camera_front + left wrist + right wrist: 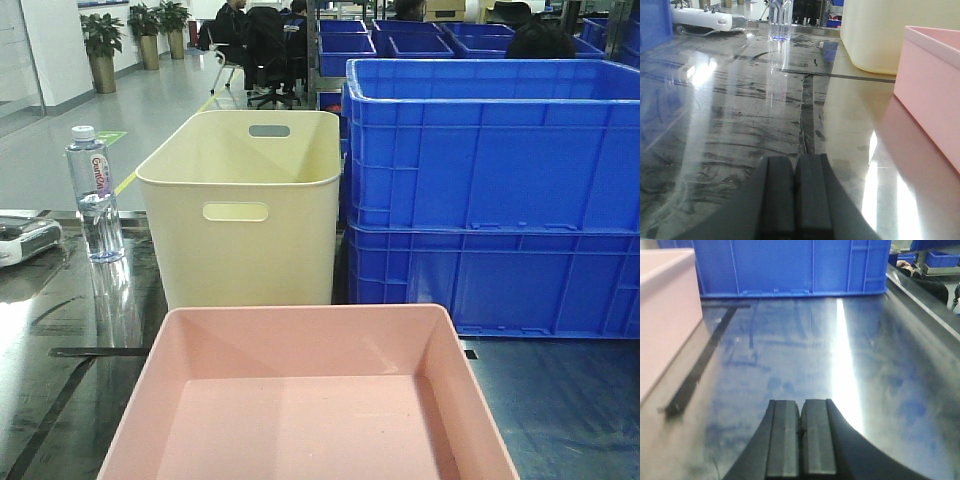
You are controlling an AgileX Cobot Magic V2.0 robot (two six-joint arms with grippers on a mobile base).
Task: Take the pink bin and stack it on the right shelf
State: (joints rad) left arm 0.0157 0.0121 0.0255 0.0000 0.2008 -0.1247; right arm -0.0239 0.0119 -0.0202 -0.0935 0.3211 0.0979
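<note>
The pink bin (305, 400) sits empty on the dark glossy surface (560, 410) at the front centre, right in front of the cream bin (245, 205). Its left wall shows in the left wrist view (935, 90) and its right wall in the right wrist view (662, 315). My left gripper (796, 162) is shut and empty, low over the glossy surface (740, 125) to the left of the bin. My right gripper (801, 405) is shut and empty, low over the surface (850, 355) to the right of the bin. Neither gripper shows in the front view.
Two stacked blue crates (490, 190) stand at the back right, also in the right wrist view (790, 265). A water bottle (93, 195) and a white device (25, 240) stand at the left. Black seam lines (807, 110) cross the surface.
</note>
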